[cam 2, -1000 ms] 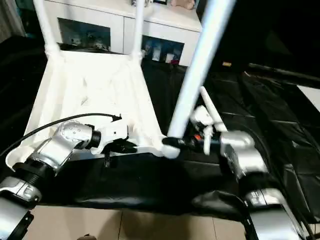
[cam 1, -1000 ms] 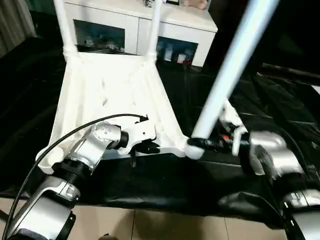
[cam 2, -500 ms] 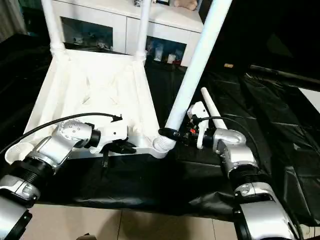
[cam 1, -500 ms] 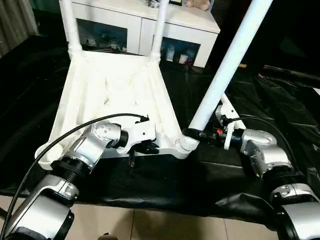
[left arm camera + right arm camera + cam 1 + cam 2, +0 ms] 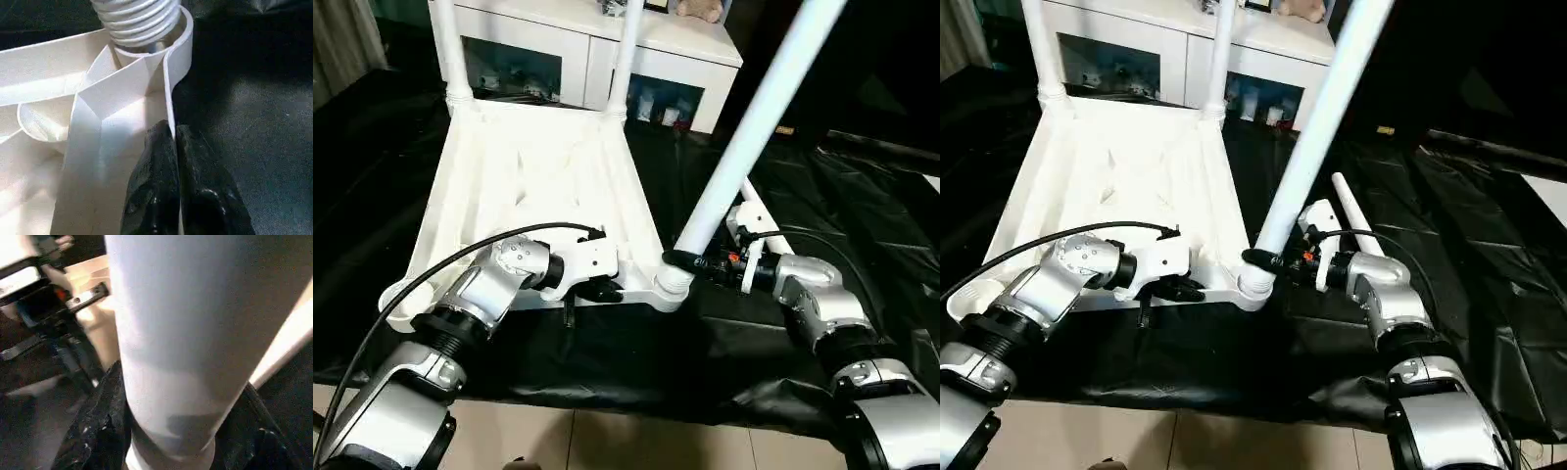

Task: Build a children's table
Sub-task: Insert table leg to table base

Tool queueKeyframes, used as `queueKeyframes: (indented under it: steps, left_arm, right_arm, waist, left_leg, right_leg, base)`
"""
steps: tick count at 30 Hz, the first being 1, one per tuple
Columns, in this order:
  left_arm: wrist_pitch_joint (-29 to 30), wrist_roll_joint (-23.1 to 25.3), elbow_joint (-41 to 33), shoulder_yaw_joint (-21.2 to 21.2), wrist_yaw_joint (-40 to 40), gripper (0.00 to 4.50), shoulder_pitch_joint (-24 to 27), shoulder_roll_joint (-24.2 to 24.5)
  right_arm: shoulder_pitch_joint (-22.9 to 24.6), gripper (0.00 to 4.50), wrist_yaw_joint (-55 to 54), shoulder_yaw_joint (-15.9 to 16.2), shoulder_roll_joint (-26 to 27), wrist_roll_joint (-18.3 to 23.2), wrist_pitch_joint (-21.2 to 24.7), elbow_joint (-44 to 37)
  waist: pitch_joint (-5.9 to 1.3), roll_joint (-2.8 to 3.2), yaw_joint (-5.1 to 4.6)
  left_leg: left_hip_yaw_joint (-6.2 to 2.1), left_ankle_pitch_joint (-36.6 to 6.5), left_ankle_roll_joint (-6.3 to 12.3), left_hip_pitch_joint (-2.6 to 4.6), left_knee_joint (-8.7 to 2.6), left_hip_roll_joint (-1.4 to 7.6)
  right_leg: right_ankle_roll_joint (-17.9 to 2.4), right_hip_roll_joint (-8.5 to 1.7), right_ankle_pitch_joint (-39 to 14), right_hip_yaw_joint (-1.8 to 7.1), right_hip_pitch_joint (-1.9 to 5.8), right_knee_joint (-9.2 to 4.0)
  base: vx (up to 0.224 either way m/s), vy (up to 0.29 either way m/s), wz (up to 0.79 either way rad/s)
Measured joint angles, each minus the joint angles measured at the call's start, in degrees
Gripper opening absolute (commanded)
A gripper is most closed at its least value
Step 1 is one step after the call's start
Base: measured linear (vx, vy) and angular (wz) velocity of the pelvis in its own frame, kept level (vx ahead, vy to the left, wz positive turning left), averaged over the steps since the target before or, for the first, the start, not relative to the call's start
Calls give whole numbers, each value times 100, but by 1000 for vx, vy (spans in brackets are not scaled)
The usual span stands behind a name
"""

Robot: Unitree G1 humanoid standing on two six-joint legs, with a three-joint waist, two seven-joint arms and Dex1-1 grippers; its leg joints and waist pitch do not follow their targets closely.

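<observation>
Your tabletop [image 5: 529, 186] lies upside down on the black sheet [image 5: 862, 206], ribbed underside up, filling the middle of the head view. Two legs [image 5: 448, 49] already stand in the far corner sockets at about 11 and 12 o'clock, in front of the white cabinet [image 5: 656, 59].

Your left gripper [image 5: 175, 161] has its two black fingers [image 5: 151, 171] pressed together, pinching the thin near rim of the tabletop between them; in the left wrist view that rim wall runs right up between the pads. In the head view that grip sits on the near edge, at about 5 o'clock from the table's centre, just beside the near right corner.

That corner socket [image 5: 672, 286] now carries a third leg [image 5: 754, 127], its ribbed end seated in the round cup, the tube leaning up and away toward 1 o'clock. Your right gripper [image 5: 693, 260] is clamped around this leg just above the socket, jaws held roughly half apart by the tube's width; in the right wrist view the white tube [image 5: 181, 333] sits squarely between the two black fingers [image 5: 100, 426].

A fourth leg [image 5: 1356, 215] lies loose on the black sheet beyond your right wrist, at about 2 o'clock from the gripped socket. The near left corner socket [image 5: 967, 294] shows as an open cup at 8 o'clock, beside your left forearm.
</observation>
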Motion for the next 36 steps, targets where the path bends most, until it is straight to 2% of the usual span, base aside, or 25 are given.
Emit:
queueKeyframes:
  steps: [5, 9, 13, 36]
  left_arm:
    - [0, 8, -41, -49, -115, 0, -31, 34]
    - [-1, 8, -58, -46, -146, 0, -40, 50]
    - [-6, 12, -58, -52, -157, 0, -46, 50]
    - [-7, 19, -58, -63, -158, 0, -53, 46]
  right_arm:
    - [63, 186, 447, 117, -164, 30, 427, -376]
    - [73, 186, 548, 138, -222, 75, 542, -479]
    - [72, 186, 455, 125, -183, 41, 385, -432]
    - [69, 186, 296, 83, -130, -4, 293, -365]
  waist:
    - [7, 9, 28]
    - [36, 63, 24]
    - [39, 94, 24]
    - [41, 97, 27]
  left_leg:
    - [0, -1, 1, -8, 2, -2]
    - [-1, -1, 0, -6, 2, -1]
    - [-1, -1, 0, -6, 2, -1]
    - [-1, -1, 0, -6, 2, -2]
  right_leg:
    - [0, -3, 0, -2, 0, -4]
    - [0, -2, 0, -3, 0, -2]
    - [-1, -2, 0, -4, 0, -2]
    - [-1, -3, 0, -4, 1, -2]
  base:
    - [0, 0, 0]
    - [0, 0, 0]
    - [0, 0, 0]
    - [0, 0, 0]
